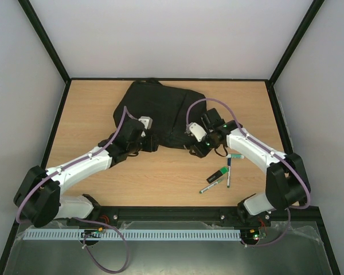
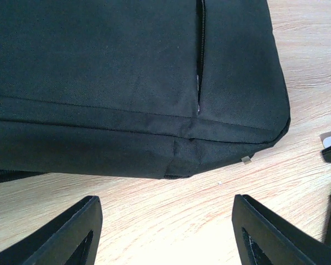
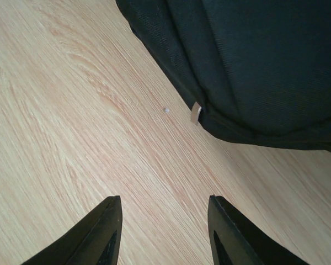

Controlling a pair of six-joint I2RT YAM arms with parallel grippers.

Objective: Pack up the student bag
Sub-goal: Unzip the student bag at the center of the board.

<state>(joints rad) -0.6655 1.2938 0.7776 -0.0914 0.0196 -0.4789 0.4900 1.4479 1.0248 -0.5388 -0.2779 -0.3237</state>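
The student bag, a large black fabric backpack, lies flat at the back middle of the table. Its near edge fills the top of the left wrist view, with a zip running up it and a small grey tag at the corner. My left gripper hovers just in front of that edge. It is open over bare wood with nothing between its fingers. My right gripper is by the bag's near right corner. It is also open and empty, with narrower jaws.
Several markers lie loose on the wood to the right, in front of the right forearm. One white pen with a teal band lies nearer the bag. Black frame rails border the table.
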